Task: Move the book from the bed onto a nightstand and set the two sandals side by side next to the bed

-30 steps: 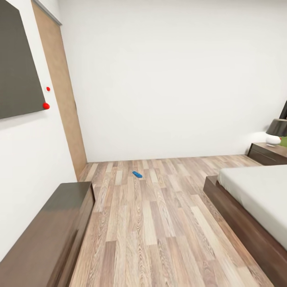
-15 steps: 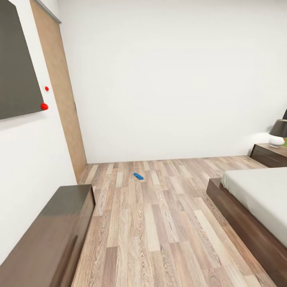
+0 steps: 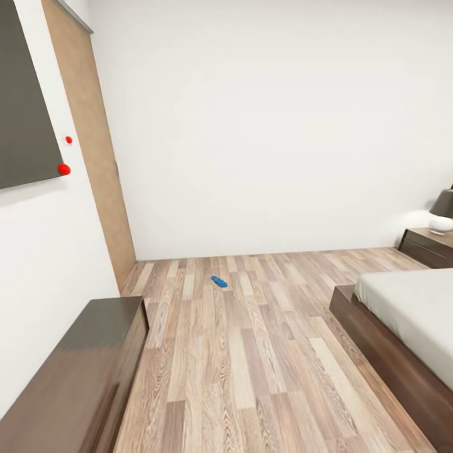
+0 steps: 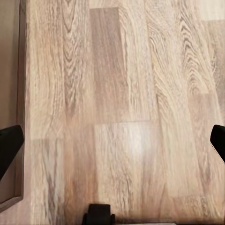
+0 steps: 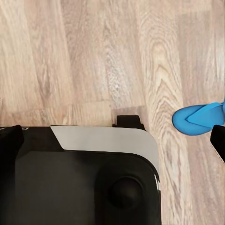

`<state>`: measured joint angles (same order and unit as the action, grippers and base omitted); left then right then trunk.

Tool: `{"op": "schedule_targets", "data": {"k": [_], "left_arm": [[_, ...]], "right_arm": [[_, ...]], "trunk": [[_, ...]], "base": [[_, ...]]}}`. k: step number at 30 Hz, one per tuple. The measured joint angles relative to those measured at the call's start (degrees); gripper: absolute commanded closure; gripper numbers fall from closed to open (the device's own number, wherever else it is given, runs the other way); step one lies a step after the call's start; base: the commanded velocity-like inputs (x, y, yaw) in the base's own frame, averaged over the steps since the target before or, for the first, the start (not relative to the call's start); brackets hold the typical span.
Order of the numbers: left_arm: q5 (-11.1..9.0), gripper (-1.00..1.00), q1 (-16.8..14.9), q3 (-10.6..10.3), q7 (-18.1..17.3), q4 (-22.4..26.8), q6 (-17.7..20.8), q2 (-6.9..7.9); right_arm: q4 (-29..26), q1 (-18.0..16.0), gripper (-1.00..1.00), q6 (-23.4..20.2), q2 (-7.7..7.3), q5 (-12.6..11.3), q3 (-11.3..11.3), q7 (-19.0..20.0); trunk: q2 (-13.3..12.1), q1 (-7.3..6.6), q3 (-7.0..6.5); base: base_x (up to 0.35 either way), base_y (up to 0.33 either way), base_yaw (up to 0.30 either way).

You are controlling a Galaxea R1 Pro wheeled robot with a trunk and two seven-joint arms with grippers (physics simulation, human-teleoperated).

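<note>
Since 1 second ago the whole head view has spread outward a little: the lamp (image 3: 441,212) and nightstand (image 3: 429,246) slide toward the right edge and the red dots on the left wall drift left, so that is my base driving forward, not the furniture.

Nearest me, my right gripper (image 5: 112,140) hangs over the plank floor (image 5: 93,56) above my own dark base (image 5: 79,183), fingers spread wide with nothing between them. 1 blue sandal (image 5: 200,119) lies on the floor just beside my right fingertip (image 5: 219,140), its rounded end pointing toward the middle of that view. My left gripper (image 4: 112,140) is likewise wide apart and empty over bare planks.

Further out, the sideboard (image 3: 75,371) runs along the left wall and the bed (image 3: 402,314) along the right. I cannot see the book on the mattress part in view.

Farthest, the second sandal (image 3: 219,281) lies alone mid-floor, well apart from the bed, long axis slanting left-far to right-near. I judge my right arm nearer the close sandal; the far one needs a drive forward.
</note>
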<state>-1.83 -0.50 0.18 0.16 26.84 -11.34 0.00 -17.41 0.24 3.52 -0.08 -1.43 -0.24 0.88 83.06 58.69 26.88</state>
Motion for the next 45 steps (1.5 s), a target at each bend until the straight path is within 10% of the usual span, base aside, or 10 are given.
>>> {"op": "schedule_targets", "data": {"k": [45], "left_arm": [[0.0, -1.0, 0.0, 0.0, 0.0, 0.08, 0.0, 0.05]], "right_arm": [[0.0, 0.0, -1.0, -0.01, 0.0, 0.0, 0.01, 0.0]], "trunk": [[-0.01, 0.03, 0.0]], "base": [[0.056, 0.013, -0.22]]}}
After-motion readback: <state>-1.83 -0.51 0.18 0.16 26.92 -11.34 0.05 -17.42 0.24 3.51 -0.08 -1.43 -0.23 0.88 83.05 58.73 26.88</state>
